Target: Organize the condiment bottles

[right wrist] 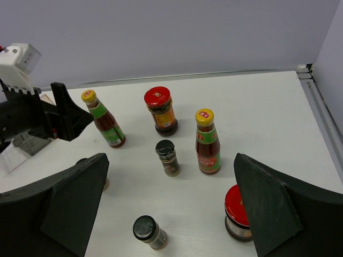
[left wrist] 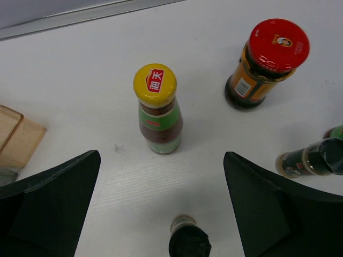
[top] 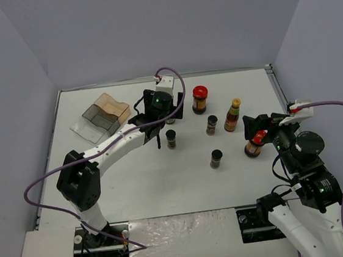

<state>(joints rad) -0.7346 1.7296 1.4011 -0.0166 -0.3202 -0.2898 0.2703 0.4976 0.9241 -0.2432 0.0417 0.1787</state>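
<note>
Several condiment bottles stand on the white table (top: 141,187). In the left wrist view a yellow-capped sauce bottle (left wrist: 157,110) stands upright just ahead of my open left gripper (left wrist: 162,163), between its fingers but untouched. A red-lidded jar (left wrist: 265,64) is off to its right and a black-capped spice jar (left wrist: 188,242) just below. My right gripper (right wrist: 171,160) is open over the right part of the group. Between its fingers are a spice jar (right wrist: 168,157) and the other yellow-capped bottle (right wrist: 206,142). A second red-lidded jar (right wrist: 237,211) stands close beside its right finger (right wrist: 278,209).
The clear and tan stepped rack (top: 103,116) sits at the back left, beside the left arm. Another spice jar (top: 216,158) stands alone toward the table's middle. Grey walls close in the table on three sides. A metal rail (top: 276,87) runs along the right edge.
</note>
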